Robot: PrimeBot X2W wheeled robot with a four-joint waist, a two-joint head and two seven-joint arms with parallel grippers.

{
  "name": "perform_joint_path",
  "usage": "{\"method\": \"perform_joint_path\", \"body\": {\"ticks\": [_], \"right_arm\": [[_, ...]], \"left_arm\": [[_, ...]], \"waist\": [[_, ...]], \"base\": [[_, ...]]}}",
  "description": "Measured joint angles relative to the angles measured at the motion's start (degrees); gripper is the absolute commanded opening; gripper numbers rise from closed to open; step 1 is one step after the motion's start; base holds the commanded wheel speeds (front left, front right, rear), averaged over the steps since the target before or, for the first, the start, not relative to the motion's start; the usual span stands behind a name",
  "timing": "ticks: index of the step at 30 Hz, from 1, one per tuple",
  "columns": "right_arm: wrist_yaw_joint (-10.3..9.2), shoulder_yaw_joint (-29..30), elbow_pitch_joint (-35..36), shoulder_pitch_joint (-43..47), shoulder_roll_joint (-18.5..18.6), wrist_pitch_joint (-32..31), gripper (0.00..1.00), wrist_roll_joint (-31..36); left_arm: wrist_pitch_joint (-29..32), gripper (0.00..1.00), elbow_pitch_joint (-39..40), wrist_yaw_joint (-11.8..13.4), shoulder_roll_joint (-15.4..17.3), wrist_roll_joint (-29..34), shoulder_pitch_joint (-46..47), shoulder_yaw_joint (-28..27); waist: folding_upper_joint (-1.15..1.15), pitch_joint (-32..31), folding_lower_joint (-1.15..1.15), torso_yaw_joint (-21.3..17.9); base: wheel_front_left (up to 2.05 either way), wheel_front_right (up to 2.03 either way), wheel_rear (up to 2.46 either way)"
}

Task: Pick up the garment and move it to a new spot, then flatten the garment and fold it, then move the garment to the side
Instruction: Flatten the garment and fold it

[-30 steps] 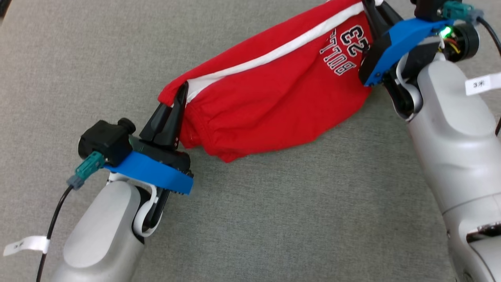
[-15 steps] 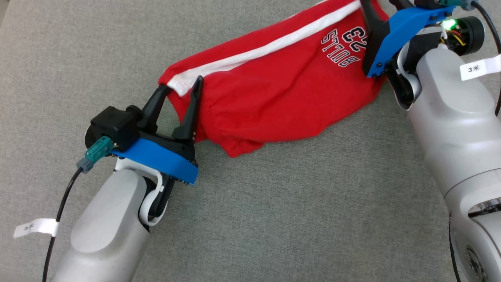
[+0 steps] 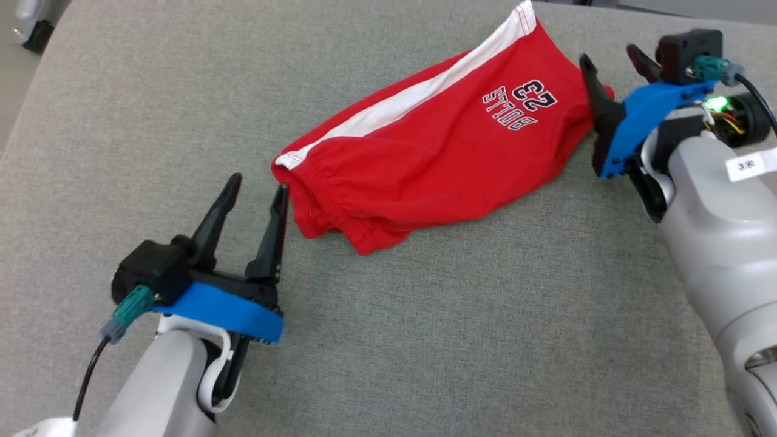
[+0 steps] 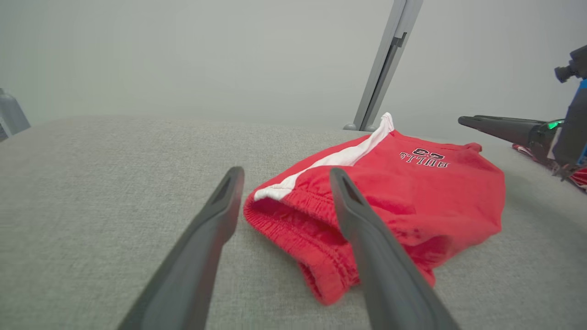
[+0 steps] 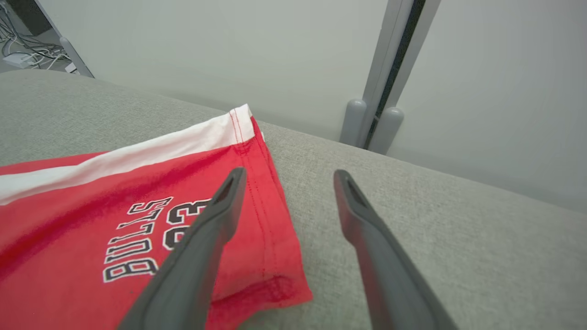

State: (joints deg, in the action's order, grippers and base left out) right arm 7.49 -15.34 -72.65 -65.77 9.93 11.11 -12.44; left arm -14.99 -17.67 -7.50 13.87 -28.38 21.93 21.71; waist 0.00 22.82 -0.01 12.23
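As it lies now: red shorts (image 3: 437,158), slack on the grey cushion (image 3: 425,340), long axis slanting from the waistband at near left to the leg hem at far right. Left gripper (image 3: 258,182) — fingers spread, empty, inner finger just beside the waistband. Right gripper (image 3: 608,53) — fingers spread, empty, one finger above the hem corner. Each arm fronts one end; neither looks clearly nearer, so I'd judge either pinch lies straight ahead.
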Motion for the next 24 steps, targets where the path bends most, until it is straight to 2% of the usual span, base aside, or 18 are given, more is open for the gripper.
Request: {"method": "perform_joint_path", "body": {"ticks": [6, 12, 18, 24], "right_arm": [[0.0, -0.7, -0.6, 3.0, 2.1, -1.4, 1.0, -0.9], [0.0, -1.2, -0.8, 5.2, 2.3, -2.7, 1.0, -1.8], [0.0, -2.0, -1.0, 7.2, 1.9, -4.6, 1.0, -2.7], [0.0, -1.8, -0.9, 8.0, 1.9, -5.8, 0.98, -4.0]], "left_arm": [[0.0, 1.0, 3.2, 0.0, -0.1, 3.0, -3.4, -7.5], [0.0, 1.0, 6.1, 0.0, -2.6, 5.7, -5.9, -15.1], [0.0, 1.0, 7.2, 0.0, -4.4, 8.0, -7.5, -19.1], [0.0, 1.0, 7.5, 0.0, -6.2, 9.2, -7.7, -20.8]], "waist": [[0.0, -1.2, 0.0, 1.1], [0.0, -1.6, 0.0, 1.9], [0.0, -2.1, 0.0, 2.3], [0.0, -2.3, 0.0, 2.7]], "base": [[0.0, 0.0, 0.0], [0.0, 0.0, 0.0], [0.0, 0.0, 0.0], [0.0, 0.0, 0.0]]}}
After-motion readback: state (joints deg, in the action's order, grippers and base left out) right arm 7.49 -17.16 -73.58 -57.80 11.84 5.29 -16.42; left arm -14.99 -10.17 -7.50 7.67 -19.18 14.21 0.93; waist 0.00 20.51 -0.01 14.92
